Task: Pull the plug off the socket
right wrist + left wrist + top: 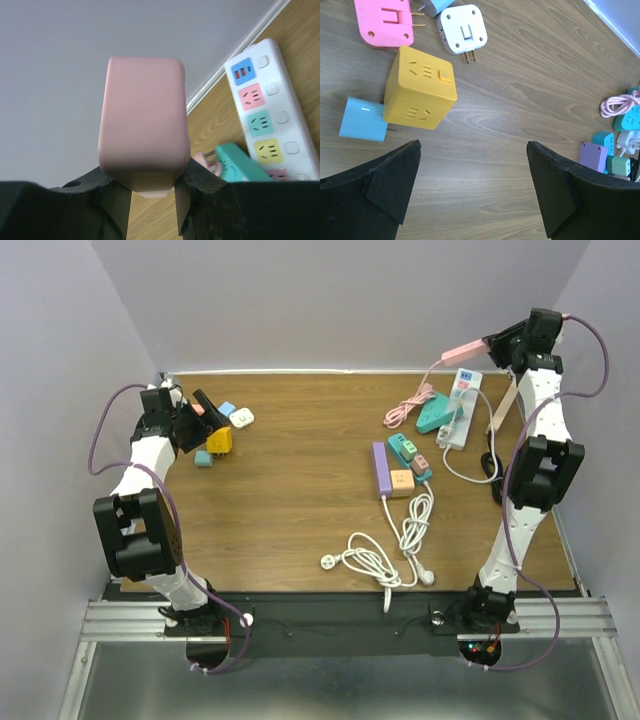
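A yellow cube socket (420, 87) lies on the wooden table at the far left, and it also shows in the top view (221, 440). A light blue plug (362, 120) sits against its left side. My left gripper (472, 185) is open and empty, hovering just near of the cube (203, 412). My right gripper (152, 200) is shut on a pink power strip (144, 125). It holds the strip in the air at the far right (465, 348). The strip's pink cable (405, 408) hangs down to a coil on the table.
A pink adapter (385, 22) and a white adapter (464, 29) lie beyond the cube. A white power strip (460, 405), a teal socket (435, 418), a purple strip (381, 470), an orange cube (402, 481) and a white cable (385, 550) fill the middle right.
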